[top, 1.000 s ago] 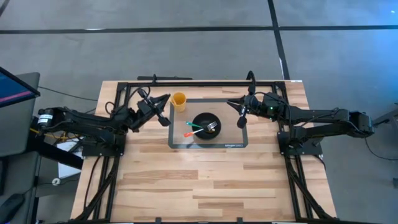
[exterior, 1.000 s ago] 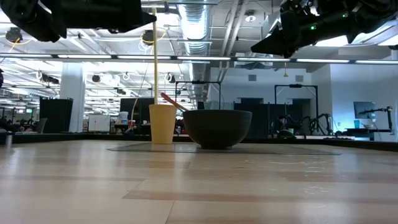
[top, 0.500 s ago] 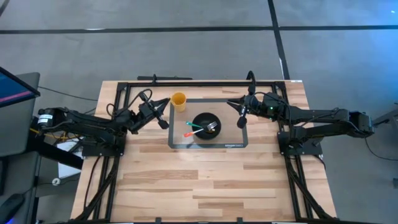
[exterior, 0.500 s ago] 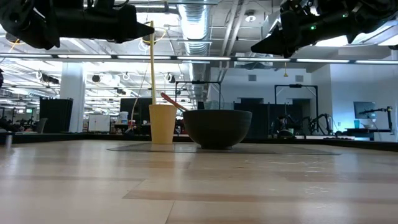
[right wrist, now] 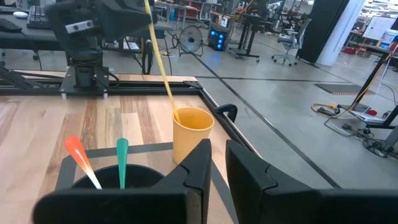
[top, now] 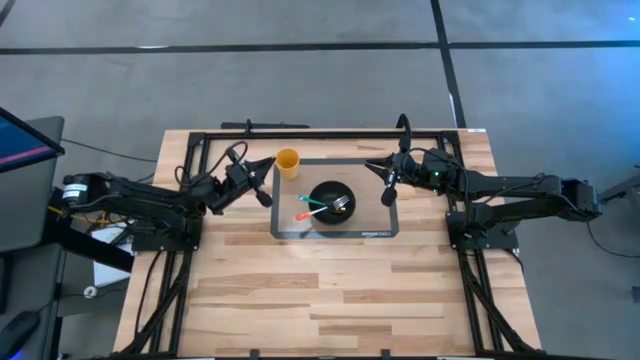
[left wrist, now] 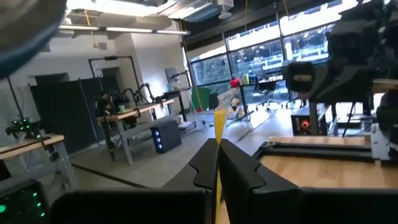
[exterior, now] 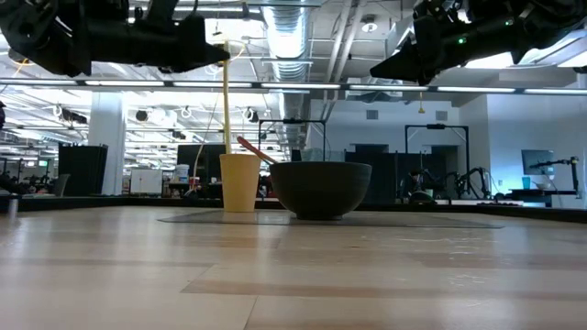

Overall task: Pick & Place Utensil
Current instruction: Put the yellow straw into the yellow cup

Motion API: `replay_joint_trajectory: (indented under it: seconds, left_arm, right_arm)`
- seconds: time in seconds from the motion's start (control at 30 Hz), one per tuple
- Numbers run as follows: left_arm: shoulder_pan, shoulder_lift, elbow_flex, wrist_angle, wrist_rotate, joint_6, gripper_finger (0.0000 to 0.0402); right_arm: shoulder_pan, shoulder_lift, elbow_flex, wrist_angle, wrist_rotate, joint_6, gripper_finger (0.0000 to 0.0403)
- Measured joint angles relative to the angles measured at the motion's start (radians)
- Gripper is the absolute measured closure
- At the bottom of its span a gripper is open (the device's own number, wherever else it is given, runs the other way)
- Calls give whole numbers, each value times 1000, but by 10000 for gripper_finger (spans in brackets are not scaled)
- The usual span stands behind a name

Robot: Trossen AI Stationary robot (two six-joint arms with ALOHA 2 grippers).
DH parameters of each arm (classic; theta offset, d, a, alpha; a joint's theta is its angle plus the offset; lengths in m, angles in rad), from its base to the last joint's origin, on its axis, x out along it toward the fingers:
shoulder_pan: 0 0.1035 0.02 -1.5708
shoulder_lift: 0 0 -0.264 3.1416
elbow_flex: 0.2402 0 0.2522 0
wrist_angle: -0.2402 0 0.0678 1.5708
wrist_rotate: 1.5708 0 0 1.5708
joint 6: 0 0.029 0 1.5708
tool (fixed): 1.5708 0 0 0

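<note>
A long thin yellow utensil [right wrist: 160, 62] stands almost upright, its lower end inside the yellow cup [top: 287, 162] at the far left corner of the grey mat [top: 380, 228]. My left gripper [top: 260, 192] is beside the cup, raised above the table, and is shut on the utensil's top. The black bowl [top: 331, 198] sits mid-mat; a green-handled utensil [right wrist: 122, 152], an orange-handled one [right wrist: 76, 151] and a fork lean on its rim. My right gripper [top: 388, 186] hovers over the mat's right edge, open by a narrow gap, holding nothing. My left gripper pinches the yellow utensil's upper end [exterior: 226, 57] between its two fingertips [left wrist: 205, 163]. The fingers come roughly level from the table's left and lie across the shaft. The utensil hangs nearly upright below them, with its lower end [right wrist: 175, 115] inside the cup's mouth.
A black frame rail [top: 320, 134] runs along the table's far side, and the arm bases stand at both sides. Bare wooden table [top: 320, 290] stretches from the mat toward the near edge.
My left gripper has come down a little while holding the yellow utensil, which has sunk deeper into the cup and stayed close to upright. The right arm has kept still.
</note>
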Motion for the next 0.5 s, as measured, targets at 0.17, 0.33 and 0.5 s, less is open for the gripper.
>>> replay_joint_trajectory:
  seconds: [0.17,0.33,0.5]
  left_arm:
    - [29,44,0,-1,-1,-3,387]
    - [53,88,0,-1,-1,-3,365]
    - [66,120,0,-1,0,-15,336]
  right_arm:
    - [0,0,0,0,0,0,361]
    - [0,0,0,0,0,0,361]
    - [0,0,0,0,0,0,361]
